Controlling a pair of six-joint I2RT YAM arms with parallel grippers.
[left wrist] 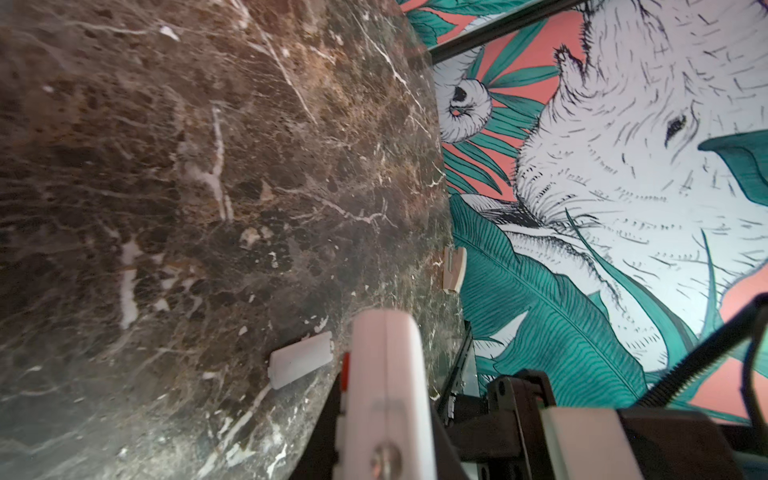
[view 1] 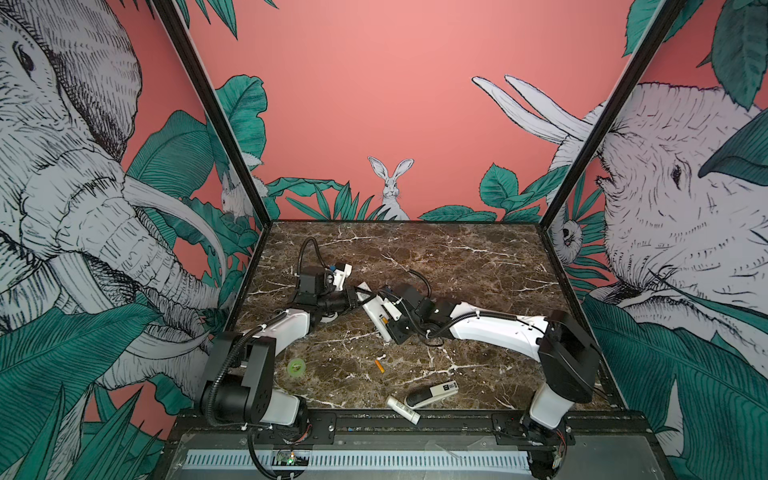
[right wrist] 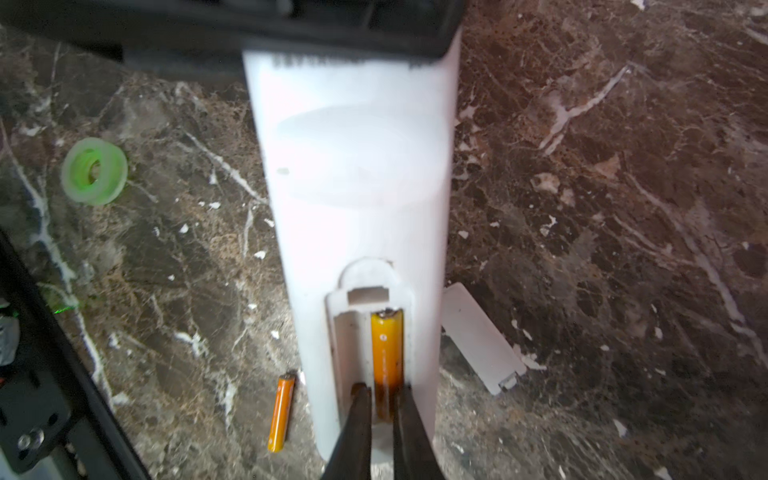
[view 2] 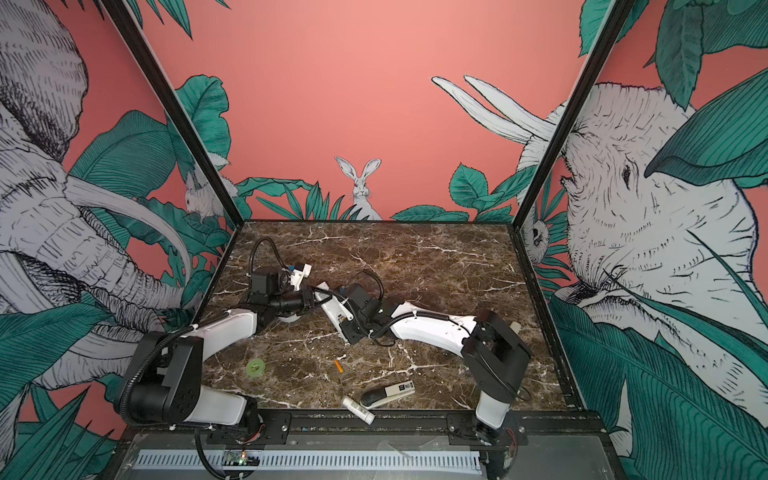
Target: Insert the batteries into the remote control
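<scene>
Seating step: right pincer nips battery into the slot of remote, mid-desk, left pincer clamping its end; next, likely release, fetch second battery at remote's six o'clock

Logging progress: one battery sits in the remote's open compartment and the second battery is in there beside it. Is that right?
No. One battery sits in the remote's open compartment, but the second battery lies on the table beside the remote; the right wrist view shows it.
</scene>
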